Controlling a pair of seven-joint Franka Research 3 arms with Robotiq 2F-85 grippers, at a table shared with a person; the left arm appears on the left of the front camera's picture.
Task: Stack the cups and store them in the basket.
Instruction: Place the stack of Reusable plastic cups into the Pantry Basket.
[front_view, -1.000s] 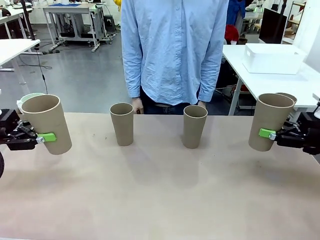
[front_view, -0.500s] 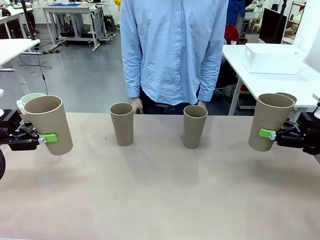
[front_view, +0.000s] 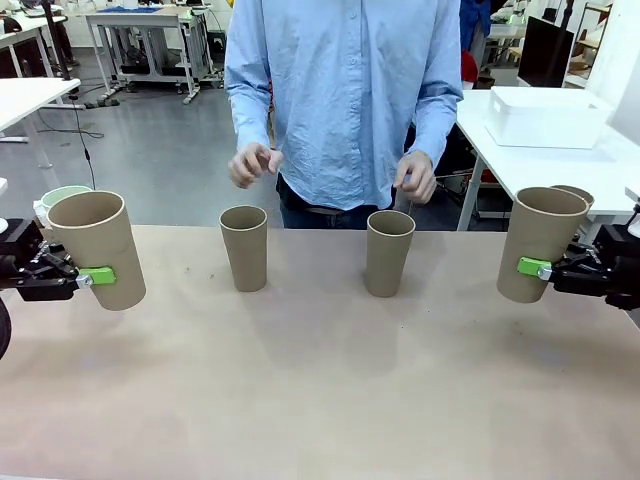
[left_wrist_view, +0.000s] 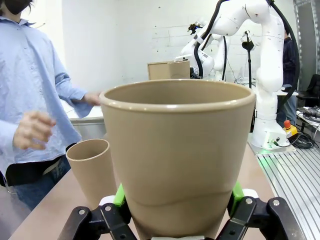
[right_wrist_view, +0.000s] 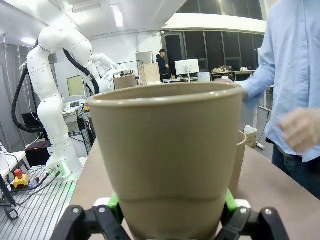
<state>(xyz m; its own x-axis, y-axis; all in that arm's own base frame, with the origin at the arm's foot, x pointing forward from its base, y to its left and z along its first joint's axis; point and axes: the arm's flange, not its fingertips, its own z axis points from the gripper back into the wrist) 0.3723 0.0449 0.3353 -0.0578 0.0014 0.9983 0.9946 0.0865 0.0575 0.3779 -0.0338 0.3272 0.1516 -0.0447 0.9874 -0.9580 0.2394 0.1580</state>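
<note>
Sitting between left fingers (front_view: 95, 274), right fingers (front_view: 533, 267): cups (front_view: 97, 248).

Grey floor (front_view: 160, 160); white table (front_view: 25, 98) left; white desk (front_view: 520, 165) right; metal-framed workbench (front_view: 150, 20) behind.

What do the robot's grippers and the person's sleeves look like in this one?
Left gripper and right gripper look alike: black, angular linkages with visible screws, and jaws tipped by bright green pads. The person wears a light blue buttoned shirt with long, cuffed sleeves.
</note>
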